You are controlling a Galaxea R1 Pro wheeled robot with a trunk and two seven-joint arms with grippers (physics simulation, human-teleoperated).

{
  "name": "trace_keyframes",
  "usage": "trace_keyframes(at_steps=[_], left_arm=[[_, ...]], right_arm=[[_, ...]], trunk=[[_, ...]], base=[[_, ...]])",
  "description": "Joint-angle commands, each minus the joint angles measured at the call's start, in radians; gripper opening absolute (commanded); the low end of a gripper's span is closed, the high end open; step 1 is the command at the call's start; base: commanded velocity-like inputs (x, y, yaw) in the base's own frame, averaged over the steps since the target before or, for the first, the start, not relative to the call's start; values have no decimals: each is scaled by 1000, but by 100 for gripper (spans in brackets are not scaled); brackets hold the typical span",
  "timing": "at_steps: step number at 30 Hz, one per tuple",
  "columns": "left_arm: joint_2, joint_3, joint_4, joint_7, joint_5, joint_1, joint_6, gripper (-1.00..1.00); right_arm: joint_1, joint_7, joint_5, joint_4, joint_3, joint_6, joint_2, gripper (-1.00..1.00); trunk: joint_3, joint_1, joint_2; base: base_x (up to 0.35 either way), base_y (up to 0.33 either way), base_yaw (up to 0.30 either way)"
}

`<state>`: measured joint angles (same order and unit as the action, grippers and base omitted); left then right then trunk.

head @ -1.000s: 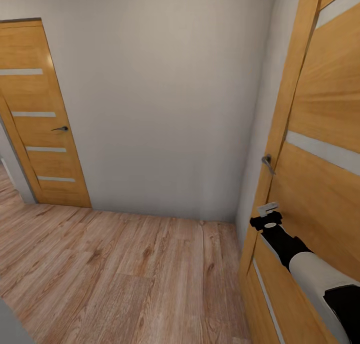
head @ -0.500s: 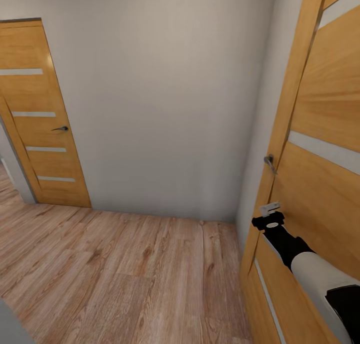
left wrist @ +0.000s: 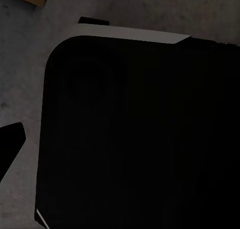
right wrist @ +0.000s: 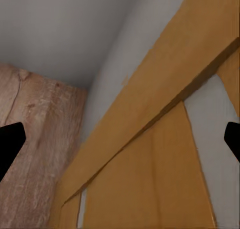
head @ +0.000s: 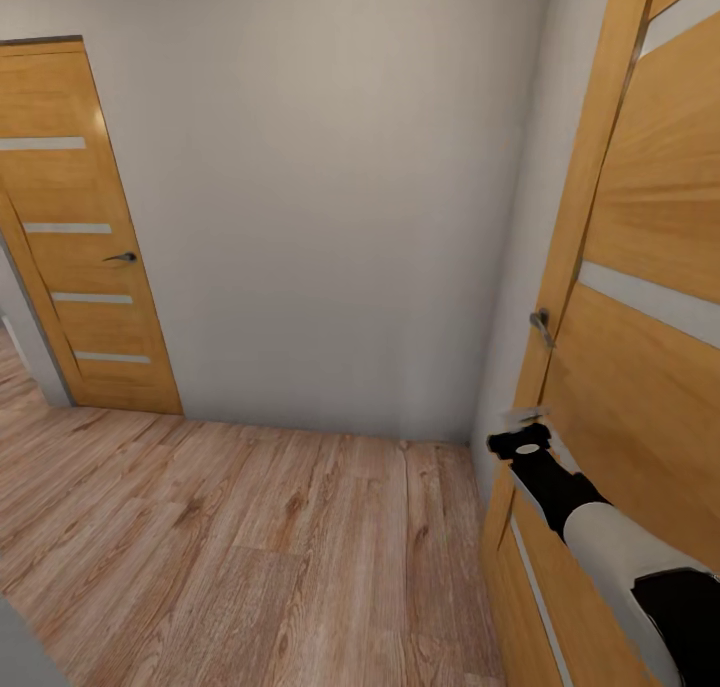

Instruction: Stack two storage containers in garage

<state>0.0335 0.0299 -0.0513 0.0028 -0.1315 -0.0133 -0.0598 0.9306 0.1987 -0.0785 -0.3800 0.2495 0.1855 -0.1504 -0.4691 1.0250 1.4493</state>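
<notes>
The two storage containers are out of view. I am in a hallway with a light wood plank floor (head: 250,547). My right gripper (head: 525,415) reaches out to the edge of a wooden door (head: 640,397) on the right, a little below its metal handle (head: 541,325). In the right wrist view the right gripper (right wrist: 120,144) is open, its dark fingertips (right wrist: 10,144) wide apart and empty, with the door's frame between them. In the left wrist view one dark fingertip (left wrist: 10,141) stands far out at the picture's edge beside my black body (left wrist: 140,139).
A plain white wall (head: 330,217) closes the hallway ahead. A second wooden door (head: 80,247) with a handle (head: 122,257) stands shut at the left. An opening leads off at the far left (head: 10,367).
My right arm has shifted the gripper slightly left along the door's edge. The rest of the view has stayed still.
</notes>
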Motion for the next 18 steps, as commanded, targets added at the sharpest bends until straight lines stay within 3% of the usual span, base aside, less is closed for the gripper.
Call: trace_keyframes(at_steps=[1, 4, 13, 18], left_arm=[[0, 2, 1, 0, -7, 0, -3, 100], [0, 2, 1, 0, -7, 0, -3, 100], [0, 2, 1, 0, -7, 0, -3, 100], [0, 2, 1, 0, -7, 0, -3, 100]], right_arm=[[1, 4, -9, -2, 6, 10, 15, 100], [1, 4, -9, -2, 6, 10, 32, 100], [1, 2, -13, -2, 3, -2, 41, 100], [1, 4, -11, -2, 2, -88, 33, 100]], trunk=[[-1, 0, 1], [-1, 0, 1], [-1, 0, 1], [-1, 0, 1]], base=[[0, 0, 0], [0, 0, 0], [0, 0, 0], [0, 0, 0]])
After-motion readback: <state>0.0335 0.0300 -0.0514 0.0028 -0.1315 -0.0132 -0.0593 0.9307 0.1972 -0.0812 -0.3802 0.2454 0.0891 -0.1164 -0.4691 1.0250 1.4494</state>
